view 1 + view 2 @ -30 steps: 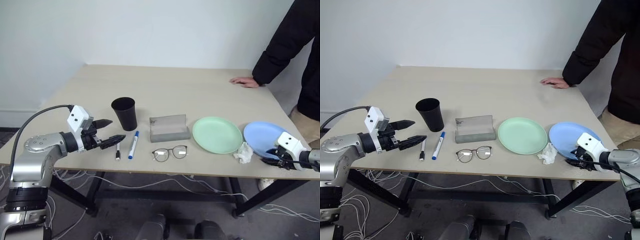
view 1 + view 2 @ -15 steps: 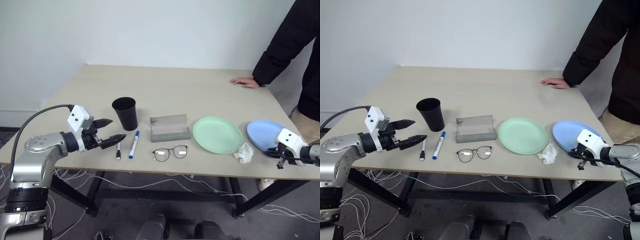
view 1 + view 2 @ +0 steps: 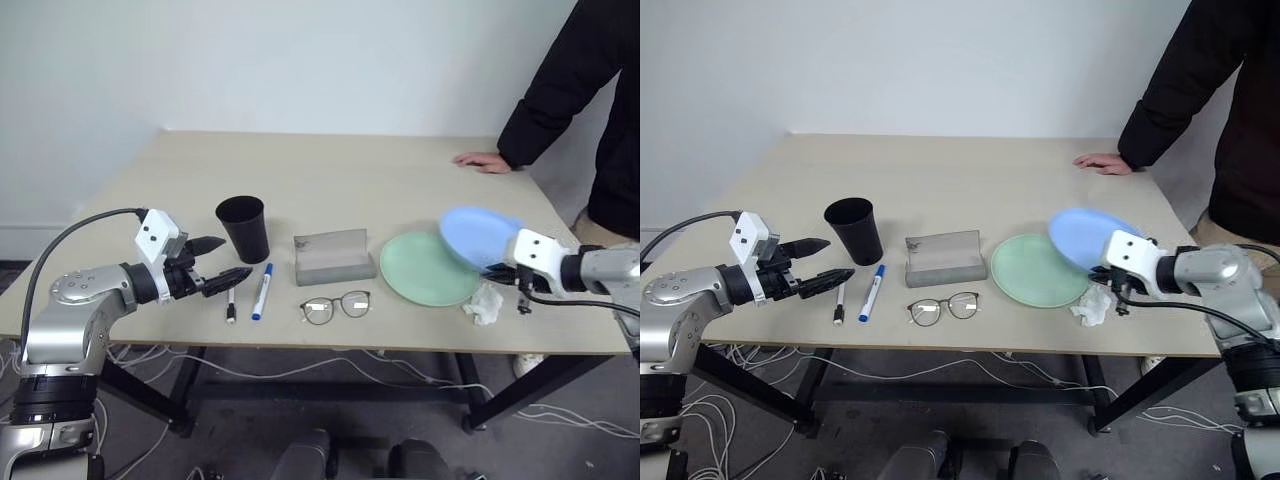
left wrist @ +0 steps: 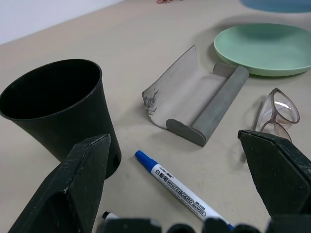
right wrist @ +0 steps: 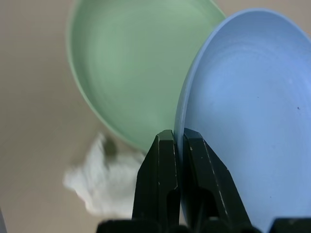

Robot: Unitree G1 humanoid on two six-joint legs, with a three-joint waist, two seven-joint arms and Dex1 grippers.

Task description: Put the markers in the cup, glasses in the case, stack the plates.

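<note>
The right end effector (image 5: 177, 145) is pinching the rim of the blue plate (image 3: 480, 236), and the plate is now lifted off the counter (image 3: 330, 180) and carried toward the green plate (image 3: 425, 270); a second ago it was lying flat near the counter's edge. It hangs tilted over the green plate's far side (the white tissue (image 3: 484, 304) lies just beside). So the stacking is, I think, nearly done; only lowering and releasing remain. The left end effector (image 3: 222, 277) hovers spread wide, unmoved, near the two markers (image 3: 248, 295) and the black cup (image 3: 244, 228). The glasses (image 3: 336, 306) lie in front of the open grey case (image 3: 333, 256), not yet touched.
</note>
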